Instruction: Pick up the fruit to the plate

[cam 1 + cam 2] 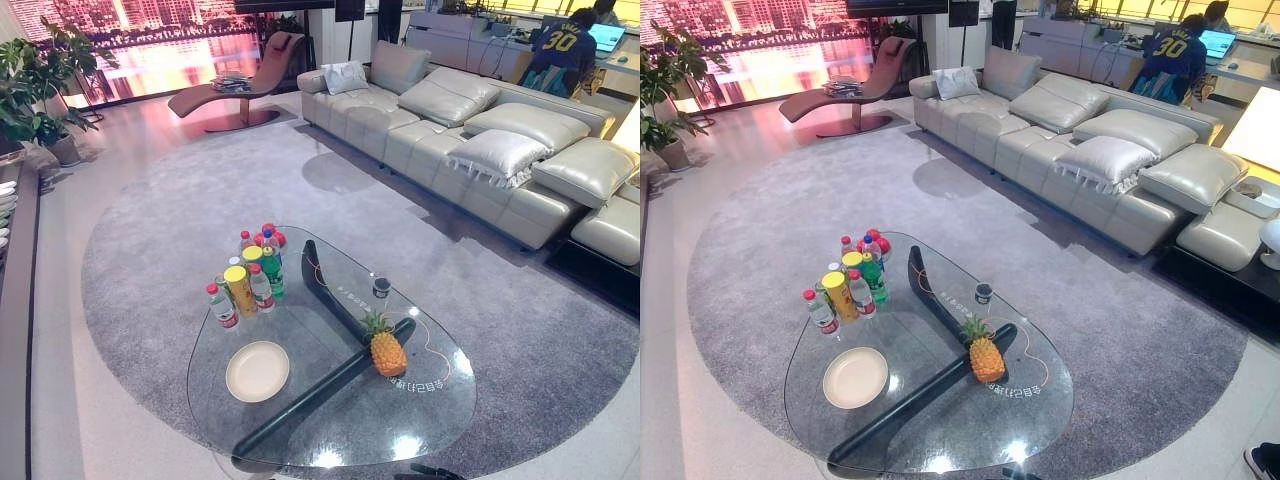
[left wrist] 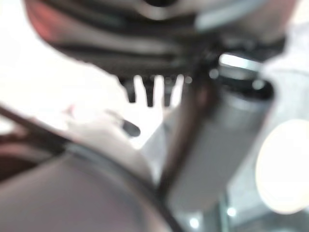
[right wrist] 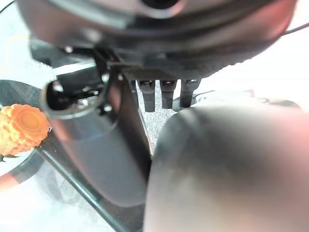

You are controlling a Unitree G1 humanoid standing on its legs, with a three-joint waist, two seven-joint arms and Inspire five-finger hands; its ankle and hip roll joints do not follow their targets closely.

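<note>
A pineapple (image 1: 387,350) lies on its side on the glass coffee table (image 1: 440,405), on its right half, over the dark base beam. A round cream plate (image 1: 257,371) lies bare on the table's left half, apart from the fruit. My right hand (image 3: 159,43) hangs close to the table edge with its fingers (image 3: 166,94) relaxed and holding nothing; the pineapple (image 3: 21,128) lies off to one side of it. My left hand (image 2: 159,29) also hangs with loose fingers (image 2: 157,89), and the plate (image 2: 285,164) shows as a pale blur past it.
A cluster of several bottles and a yellow can (image 1: 248,278) stands at the table's far left. A small dark cup (image 1: 381,287) sits behind the pineapple. A grey sofa (image 1: 480,150) runs along the right, a lounge chair (image 1: 235,85) at the back, and a person (image 1: 560,50) sits at a desk.
</note>
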